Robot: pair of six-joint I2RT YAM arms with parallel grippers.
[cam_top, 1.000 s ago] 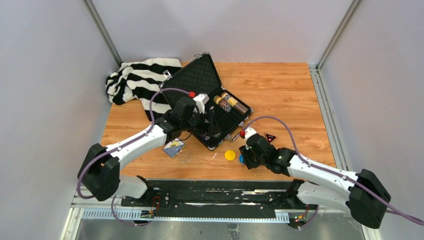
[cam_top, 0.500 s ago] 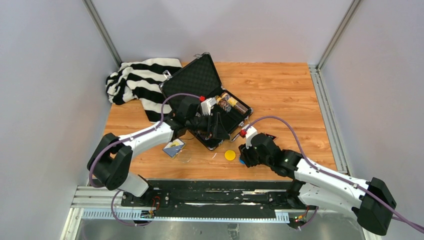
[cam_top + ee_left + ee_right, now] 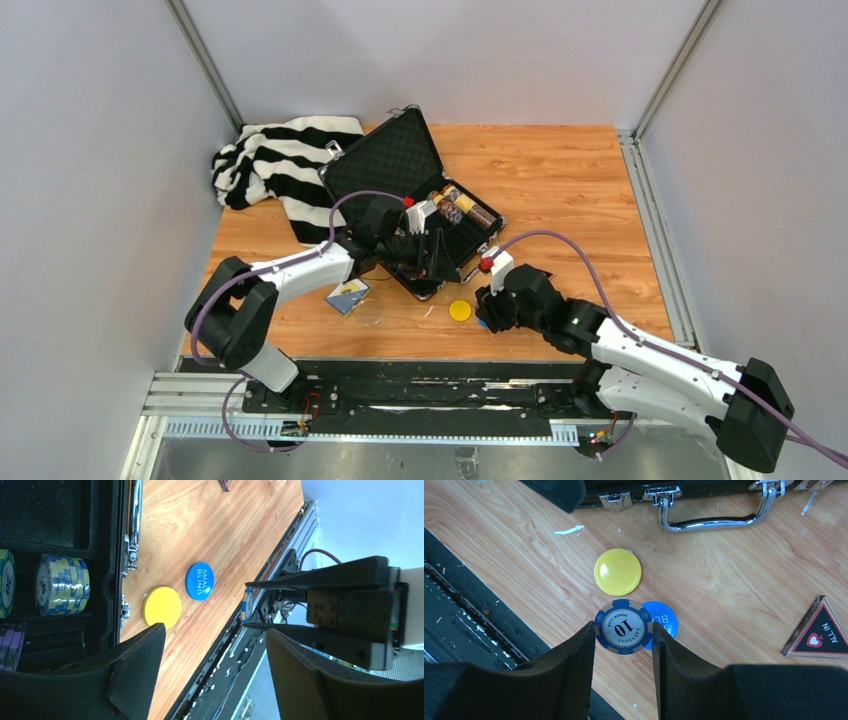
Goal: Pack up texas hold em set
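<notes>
At the far left of the table we see the black-and-white striped cloth bunched in the corner. Just right of it the black hard case lies open, its lid tipped back toward the cloth. Rows of poker chips sit at the right end of its base. A small card box lies on the wood near of the case, beside the left arm.

The left gripper hovers over the near edge of the case's base. From above we cannot judge its jaws. Its wrist camera shows the fingers wide apart with nothing between them. That same view shows a blue-and-yellow chip stack seated in the foam.

The yellow disc lies on the wood just near of the case, with the blue disc close beside it. Overhead the blue disc is nearly hidden, while the left wrist view reads its "SMALL BLIND" print.

The right gripper is clamped on a blue-and-white chip marked 10, held upright above the blue disc. The left wrist view shows it only edge-on. The right wrist view gives us the case's chrome handle and, at the right, the dark "ALL IN" triangle flat on the table.
</notes>
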